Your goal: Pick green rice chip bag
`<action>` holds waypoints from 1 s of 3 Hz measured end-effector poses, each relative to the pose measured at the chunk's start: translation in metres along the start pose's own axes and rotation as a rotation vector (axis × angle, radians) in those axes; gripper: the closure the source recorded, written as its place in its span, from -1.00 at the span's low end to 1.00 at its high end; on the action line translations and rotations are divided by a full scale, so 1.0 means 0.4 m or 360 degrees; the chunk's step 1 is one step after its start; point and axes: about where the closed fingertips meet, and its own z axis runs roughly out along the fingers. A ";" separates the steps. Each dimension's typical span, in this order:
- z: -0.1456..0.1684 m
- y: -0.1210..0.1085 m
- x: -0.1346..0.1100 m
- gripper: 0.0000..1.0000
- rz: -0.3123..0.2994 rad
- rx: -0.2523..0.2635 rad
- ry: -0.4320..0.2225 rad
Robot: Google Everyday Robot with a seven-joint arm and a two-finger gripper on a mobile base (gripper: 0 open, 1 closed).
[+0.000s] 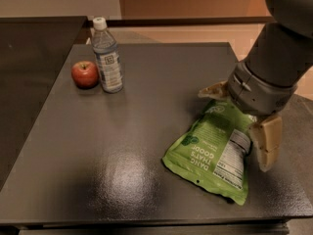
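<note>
Lettering on the green rice chip bag faces you upside down: "DANG THAT'S GOOD" in white, with a white nutrition panel beside it, its print too fine to read. The bag lies flat on the right half of the dark table, near the front edge. Your pincer is low over the bag's far end with its two cream fingers spread wide apart, one at the bag's top corner, the other off its right edge. Far left stand a water bottle, its label unreadable, and a red apple just beside it.
</note>
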 end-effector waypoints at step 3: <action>0.098 0.009 0.011 -0.66 -0.0027 -0.0123 0.0036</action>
